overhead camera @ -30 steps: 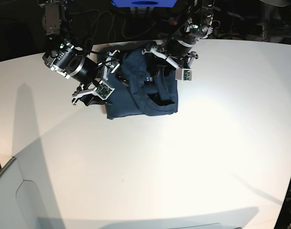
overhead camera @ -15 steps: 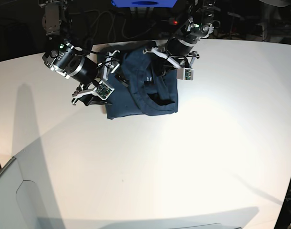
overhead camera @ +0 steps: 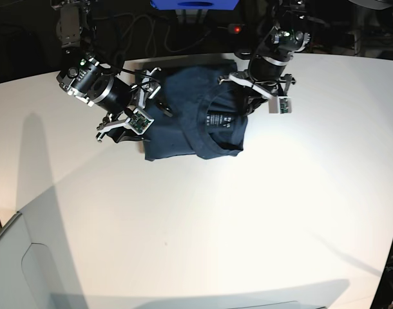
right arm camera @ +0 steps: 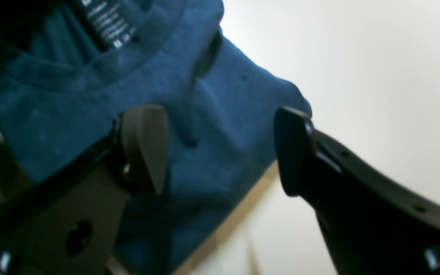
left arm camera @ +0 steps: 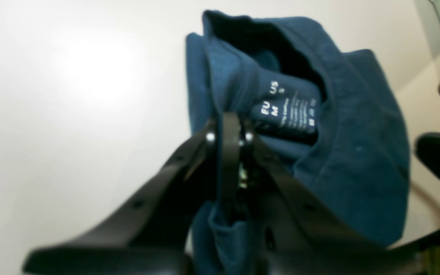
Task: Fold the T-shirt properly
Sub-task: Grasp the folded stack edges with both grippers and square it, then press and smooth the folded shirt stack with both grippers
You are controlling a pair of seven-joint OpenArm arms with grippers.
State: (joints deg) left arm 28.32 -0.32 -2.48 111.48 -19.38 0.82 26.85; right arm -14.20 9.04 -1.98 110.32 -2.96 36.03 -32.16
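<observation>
Your right gripper (right arm camera: 220, 152) hovers with jaws wide and empty over the T-shirt's (overhead camera: 183, 122) near-left edge, ready to take it. The T-shirt lies bunched near the far edge of the white table (overhead camera: 216, 225). Farther back, your left gripper (left arm camera: 229, 131) pinches cloth beside the neckline label (left arm camera: 287, 114), probably to lift that side for the fold

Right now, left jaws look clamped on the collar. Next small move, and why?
Probably ease the left gripper outward, toward its own side, to pull the pinched fold flat. Its jaws are shut on the T-shirt beside the neck label, and the collar stands bunched and open. The right gripper is open, holding nothing.
</observation>
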